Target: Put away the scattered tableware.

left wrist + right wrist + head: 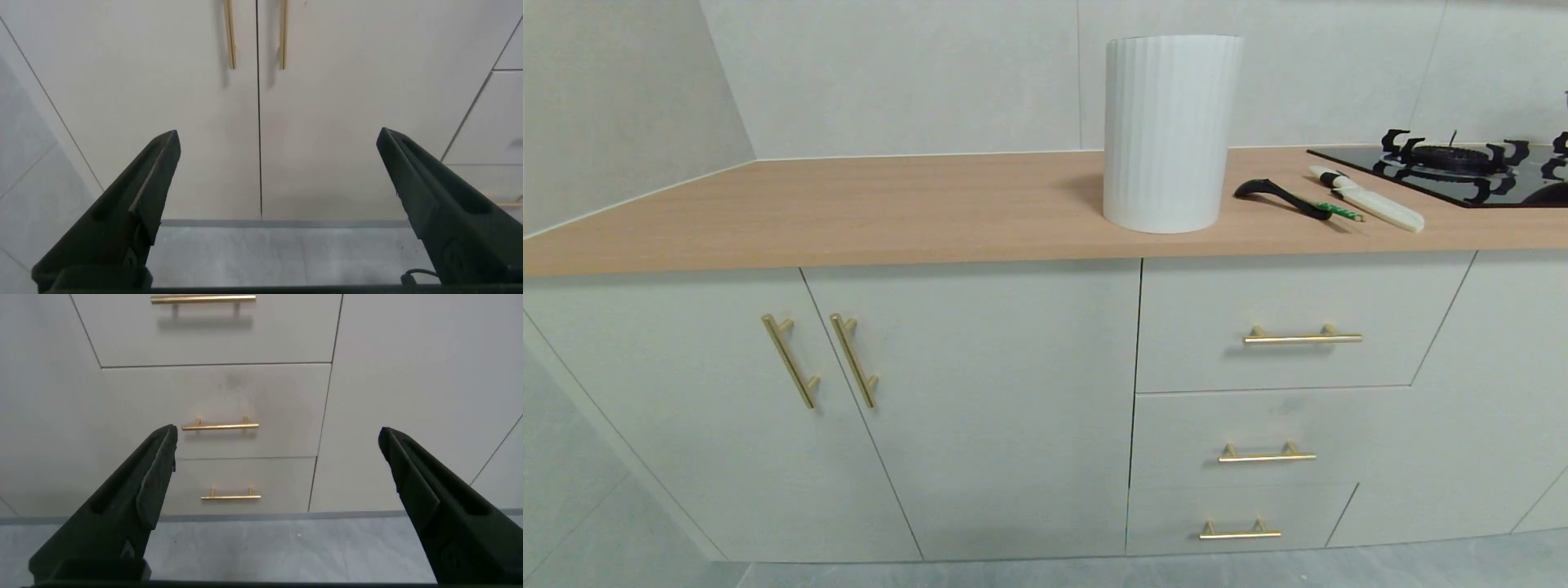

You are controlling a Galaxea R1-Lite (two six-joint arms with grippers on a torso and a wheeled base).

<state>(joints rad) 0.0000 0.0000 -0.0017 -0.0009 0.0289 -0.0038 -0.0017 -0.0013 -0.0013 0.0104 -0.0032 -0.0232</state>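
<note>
Both claws hang low in front of the cabinet fronts, well below the white ribbed canister (1172,135) that stands on the wooden countertop (849,212). The left gripper (278,140) is spread wide with nothing in it and faces the pair of cabinet doors (163,98) below and to the left of the canister. The right gripper (278,434) is just as wide and just as bare, looking at the stack of drawers (270,400) below the canister.

The scattered pieces lie on the counter just to the right of the canister. Nearest it is a black utensil (1290,198), dark head toward the canister, thin handle running away from it to a green-and-white tip. Just beyond that, farther from the canister, lies a pale knife-like piece (1380,208) with a dark band near its far end. I can't tell whether it is a bare blade or a sheathed one. The black hob (1445,171) sits farther right again.

I judge both pieces to be light and stiff, probably plastic, so weight is no worry. The trouble is that they lie flat and slim against the wood. I'd take the black utensil across the middle of its handle, where it is narrow and straight, closing from above. The pale piece looks smooth and could slide, so I'd grip it near the dark band, not on the taper. The canister is tall for its footprint. A nudge from an arm could tip it, and if it is ceramic it would chip.
</note>
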